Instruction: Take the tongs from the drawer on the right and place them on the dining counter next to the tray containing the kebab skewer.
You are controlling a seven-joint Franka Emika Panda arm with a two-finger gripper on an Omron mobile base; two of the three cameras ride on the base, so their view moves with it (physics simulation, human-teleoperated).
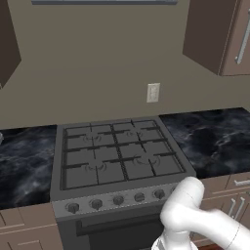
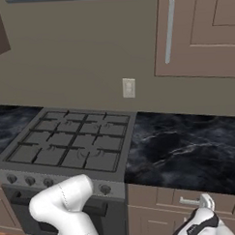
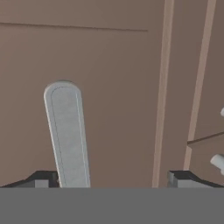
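Observation:
The light-brown drawer sits under the black counter just right of the stove, and its front looks flush with the cabinet. In the hand view its silver bar handle runs up from between my fingertips, close to the left finger. My gripper is open right in front of the drawer front, with the jaws wide apart and nothing held. The tongs are hidden. The dining counter, the tray and the kebab skewer are out of view.
A gas stove with a row of knobs stands left of the drawer. Narrow black marble counters flank it. Wall cabinets hang above on the right. Lower cabinet doors with handles sit beneath the drawer.

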